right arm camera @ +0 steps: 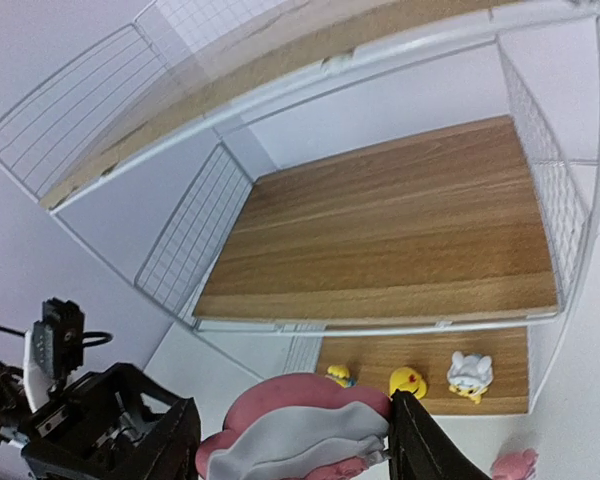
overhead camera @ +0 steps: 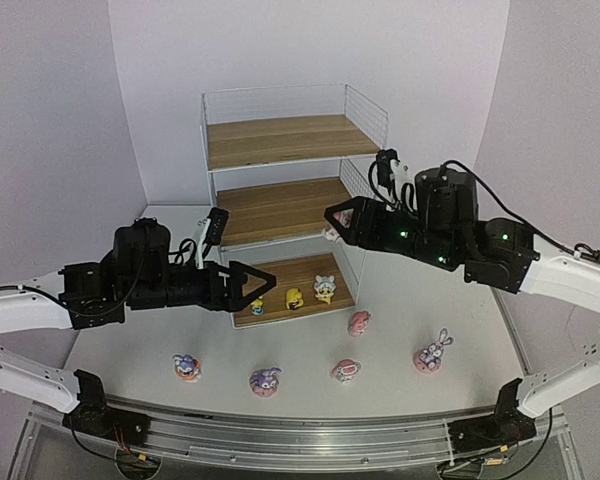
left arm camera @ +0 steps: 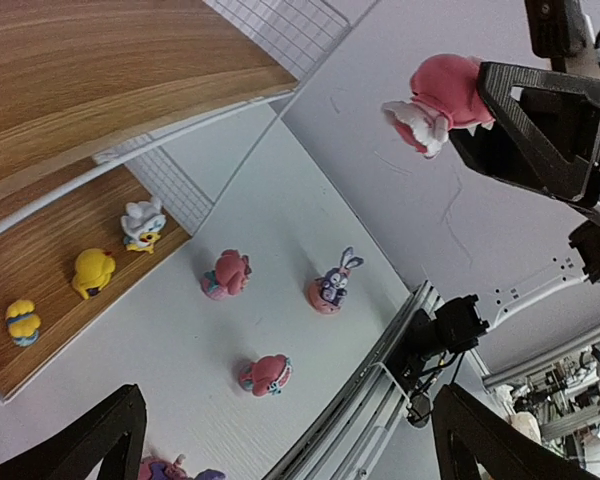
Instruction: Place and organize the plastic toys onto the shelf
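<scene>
Plastic toys [overhead camera: 294,298] are about a third sorted, by my count. Three yellowish ones [overhead camera: 324,289] stand in a row near the front edge of the bottom board of the shelf [overhead camera: 280,140]. A fourth, a pink-and-white toy [right arm camera: 300,440], is pinched in my right claw [overhead camera: 336,218], held in the air just off the front right corner of the shelf's middle board. That board and the top one are both bare. My left claw [overhead camera: 252,285] is spread wide with nothing in it, hovering at the front left of the bottom board. In front of the shelf, five toys lie scattered on the desk [overhead camera: 420,290]: two pink ones [overhead camera: 359,322] nearest the shelf and three purple bunnies [overhead camera: 433,353] farther out. I judge the yellow row finished. The pink group is just starting on the middle board, and the bunnies are untouched.
</scene>
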You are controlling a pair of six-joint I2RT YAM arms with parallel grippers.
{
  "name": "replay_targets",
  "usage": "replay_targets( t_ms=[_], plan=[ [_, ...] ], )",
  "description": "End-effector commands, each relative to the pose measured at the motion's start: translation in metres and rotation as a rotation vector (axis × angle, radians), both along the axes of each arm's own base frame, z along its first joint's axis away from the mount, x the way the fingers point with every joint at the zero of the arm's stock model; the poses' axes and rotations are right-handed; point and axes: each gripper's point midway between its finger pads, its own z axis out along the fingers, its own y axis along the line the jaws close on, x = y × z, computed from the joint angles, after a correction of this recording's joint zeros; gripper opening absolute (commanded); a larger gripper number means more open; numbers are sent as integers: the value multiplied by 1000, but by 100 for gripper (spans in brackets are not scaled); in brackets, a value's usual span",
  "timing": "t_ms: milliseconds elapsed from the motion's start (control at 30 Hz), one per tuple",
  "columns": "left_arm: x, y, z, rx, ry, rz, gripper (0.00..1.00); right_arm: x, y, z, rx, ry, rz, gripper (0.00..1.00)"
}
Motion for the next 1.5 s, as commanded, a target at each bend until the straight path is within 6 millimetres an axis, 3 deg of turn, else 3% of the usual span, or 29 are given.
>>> replay_targets(
  t_ms=[0, 133, 333, 900, 1467],
  plan=[
    [17, 57, -18, 124, 67, 270, 100, 31, -14, 5, -147, -85, -178, 3],
    [21, 86, -22, 161, 101, 388, 100, 47, -7, 8, -210, -121, -224, 3],
    [21, 98, -24, 175, 115, 435, 100, 67, 0, 8, -286, -165, -286, 4],
    [23, 104, -31, 184, 134, 474, 100, 105, -1, -11, -342, -147, -387, 5],
    [24, 108, -34, 178, 137, 495, 100, 114, 0, -21, -303, -146, -441, 7]
  ],
)
